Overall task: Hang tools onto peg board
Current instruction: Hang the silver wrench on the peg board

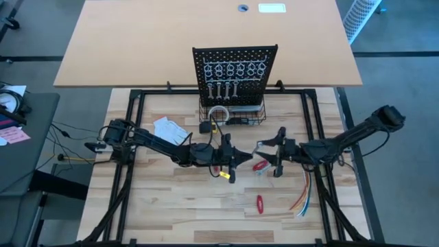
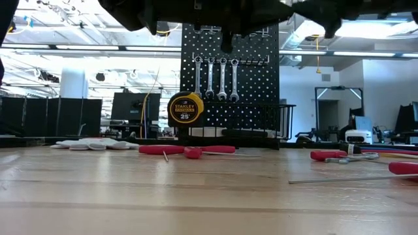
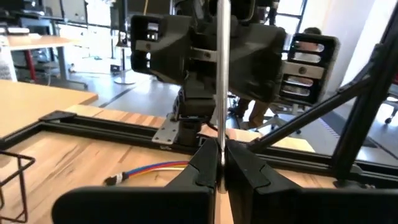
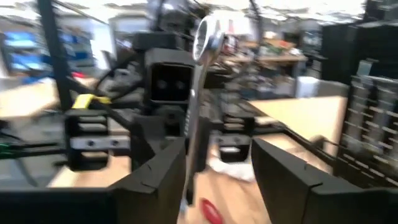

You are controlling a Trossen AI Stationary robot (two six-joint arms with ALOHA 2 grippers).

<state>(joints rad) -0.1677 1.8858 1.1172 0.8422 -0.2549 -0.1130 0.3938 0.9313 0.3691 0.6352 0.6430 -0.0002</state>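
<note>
Above the middle of the table, in front of the peg board, my left gripper pinches a slim silver wrench upright, fingers pressed against its shank. My right gripper faces it with jaws spread, the wrench standing between them, touching neither. The wrench's lower end shows just below my left fingers.

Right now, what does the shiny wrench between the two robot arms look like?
The wrench is slim, silvery metal with a ring-shaped end at the top. It stands nearly upright in the air, above the table, not lying on it. The left gripper has its fingers shut on the lower shaft. The right gripper faces it with fingers spread apart, one on each side; whether they touch it is unclear.
</note>
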